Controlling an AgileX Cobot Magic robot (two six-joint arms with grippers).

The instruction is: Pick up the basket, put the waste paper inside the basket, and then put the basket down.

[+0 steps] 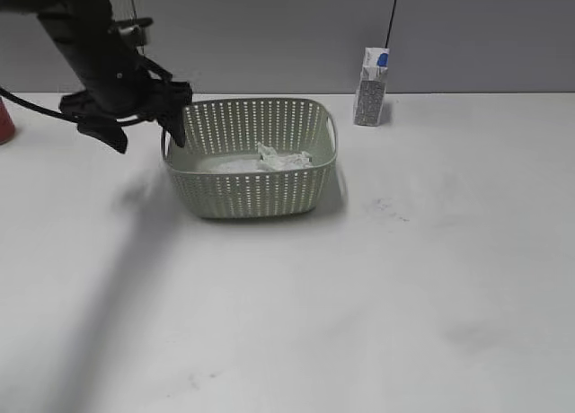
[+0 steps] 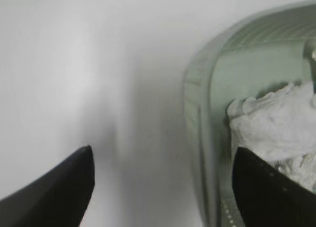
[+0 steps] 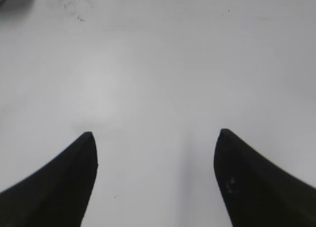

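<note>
The pale sage-green basket point(image 1: 252, 193) stands on the white table, a little left of centre. Crumpled white waste paper point(image 1: 274, 160) lies inside it. My left gripper point(image 1: 171, 117) is open and straddles the basket's left wall, one finger outside and one inside. In the left wrist view the basket's rim point(image 2: 197, 128) runs between the two fingers of the left gripper point(image 2: 163, 168), with the waste paper point(image 2: 271, 123) by the inner finger. My right gripper point(image 3: 155, 138) is open and empty over bare table; it is out of the exterior view.
An upright white-grey carton with a blue mark point(image 1: 371, 86) stands at the back against the grey wall. A red object point(image 1: 4, 121) shows at the left edge. Faint dark smudges point(image 1: 386, 206) mark the table right of the basket.
</note>
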